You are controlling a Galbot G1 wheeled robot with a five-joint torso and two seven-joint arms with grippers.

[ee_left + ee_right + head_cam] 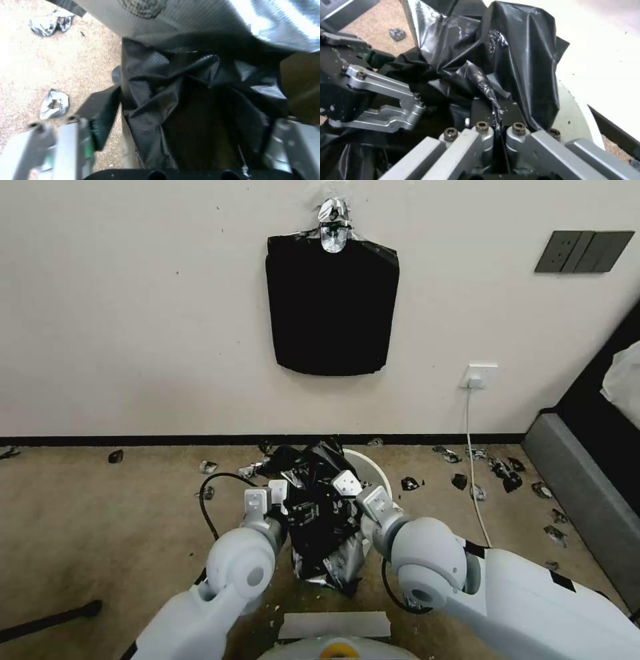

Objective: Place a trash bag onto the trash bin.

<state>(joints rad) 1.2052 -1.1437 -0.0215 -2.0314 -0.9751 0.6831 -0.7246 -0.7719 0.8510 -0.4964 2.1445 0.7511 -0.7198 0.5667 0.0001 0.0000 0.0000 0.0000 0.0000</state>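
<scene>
The trash bag [323, 513] is a crinkled glossy black heap hanging between my two grippers, draped over the near side of the white trash bin [372, 468]. Only the bin's right rim shows beside the bag. My right gripper [500, 126] is shut on a twisted fold of the trash bag [520, 50], beside the bin's rim [575, 120]. My left gripper [176, 122] is open, its fingers spread wide with folds of the bag [150, 82] lying between them. In the head view the left gripper [268, 495] is at the bag's left and the right gripper [350, 485] at its upper right.
A flat black slab of bags [332, 307] hangs on the wall just behind the bin. Black plastic scraps [500, 470] litter the floor. A white cable [475, 473] drops from a socket, a black cable [213, 500] loops at left, and grey furniture [587, 493] stands at right.
</scene>
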